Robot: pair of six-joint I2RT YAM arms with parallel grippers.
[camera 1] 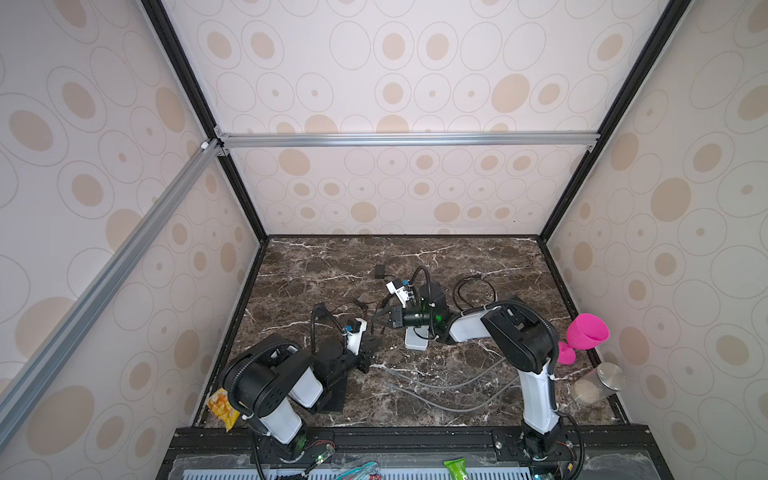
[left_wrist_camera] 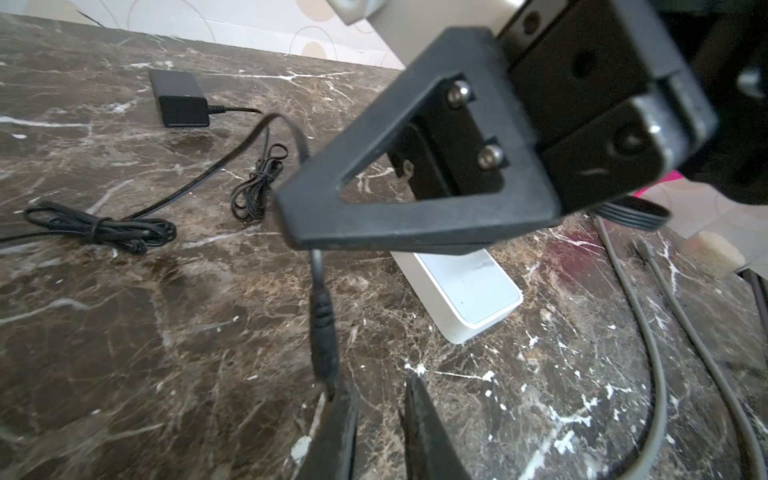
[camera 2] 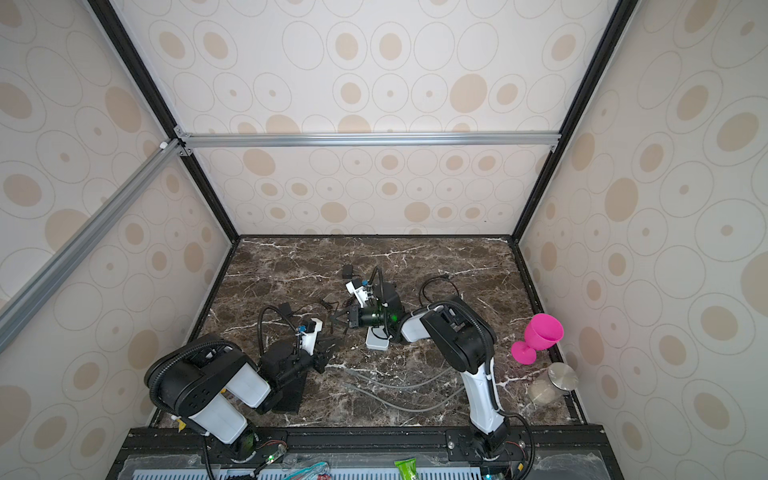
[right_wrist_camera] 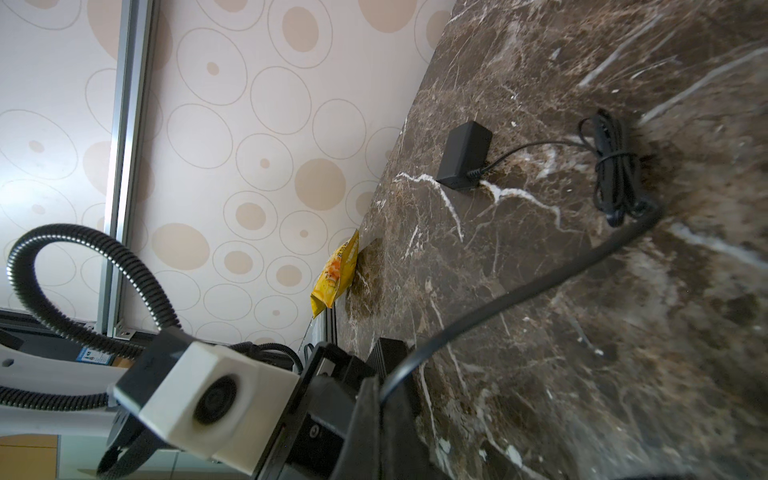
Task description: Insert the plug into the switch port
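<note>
Two fingers of the left gripper sit nearest in the left wrist view. They are set narrow, with a strip of desk showing between them, and they grip nothing. The plug tip ends right at one finger; whether it touches I cannot tell. The plug hangs nose toward those jaws, seemingly clear of the desk, because the right gripper pinches the cable just behind it with jaws fully shut. Holding the soft cable rather than the plug leaves the stiff barrel free for the other arm. I judge this a handover: the left jaws seem placed to take the barrel so it can be steered. Just beyond, the white switch lies flat on the desk, partly under the right gripper, near the plug but apart from it. Its ports are not visible here, yet the plug is plainly not in. Farther back the cable runs past two tied bundles toward the adapter, which probably leaves enough slack for the reach.
</note>
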